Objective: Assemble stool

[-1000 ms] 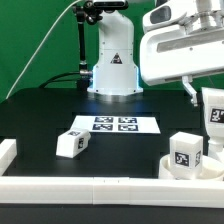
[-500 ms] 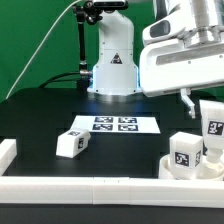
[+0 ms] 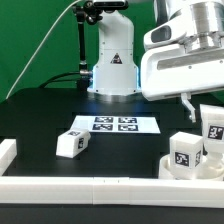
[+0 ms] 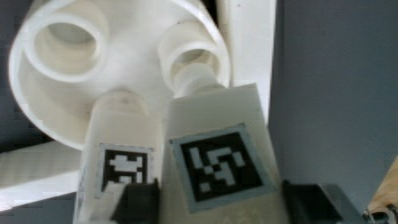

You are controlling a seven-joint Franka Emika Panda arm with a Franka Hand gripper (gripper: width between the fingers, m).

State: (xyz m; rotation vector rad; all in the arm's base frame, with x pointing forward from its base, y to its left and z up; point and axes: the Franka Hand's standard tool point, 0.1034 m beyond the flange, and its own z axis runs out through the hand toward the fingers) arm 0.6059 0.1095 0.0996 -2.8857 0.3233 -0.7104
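exterior view first: the gripper (image 3: 197, 104) hangs at the exterior view's right, its two fingers clamped on the held leg (image 3: 213, 126), a white block of the stool with its tag facing the camera. the held leg is upright and off the table (image 3: 40, 120), over the round seat (image 3: 172, 169), which lies low at the exterior view's right, just beside the front border rail (image 3: 100, 186). a second leg (image 3: 185, 152) stands on the seat, just beside the held leg and lower. a third leg (image 3: 70, 143) lies loose on the black table near the marker board (image 3: 113, 124) (the flat sheet with four tags), well apart from the seat. the robot base (image 3: 112, 65) stands behind that board.

wrist view: the held leg fills the foreground between the dark fingers (image 4: 320, 200), its tag sharp. the second leg sits just beside it, and past both the seat shows round sockets in its face. whether the held leg touches the seat cannot be told.
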